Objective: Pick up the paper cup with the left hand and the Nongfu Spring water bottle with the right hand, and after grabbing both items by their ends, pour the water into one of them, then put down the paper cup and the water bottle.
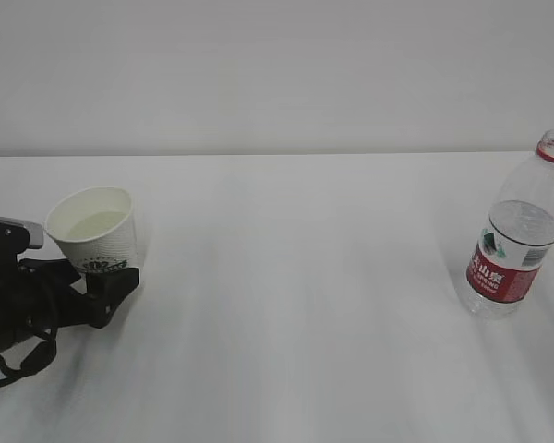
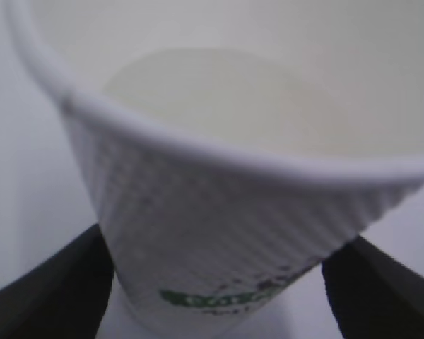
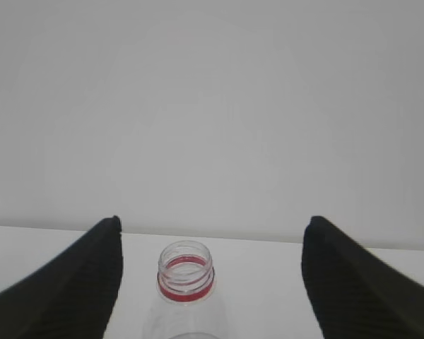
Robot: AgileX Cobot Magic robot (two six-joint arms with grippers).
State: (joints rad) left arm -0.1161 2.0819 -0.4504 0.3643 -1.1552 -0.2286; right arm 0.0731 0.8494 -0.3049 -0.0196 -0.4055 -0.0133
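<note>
The paper cup (image 1: pixel 92 231) stands at the table's left, white with a green logo, and pale water shows inside it. My left gripper (image 1: pixel 106 277) is low around its base, open; in the left wrist view the cup (image 2: pixel 219 212) fills the frame, with black fingers (image 2: pixel 49 289) on either side and a sliver of table showing by the right one. The Nongfu Spring water bottle (image 1: pixel 517 240) stands uncapped at the far right, partly filled. Its red-ringed neck (image 3: pixel 186 275) sits ahead of the wide-apart fingers (image 3: pixel 71 282) of my open right gripper (image 3: pixel 210 282), untouched. The right arm is outside the exterior view.
The white table (image 1: pixel 305 305) stretches bare between cup and bottle and meets a plain pale wall (image 1: pixel 277 74) at the back. The bottle stands close to the frame's right edge.
</note>
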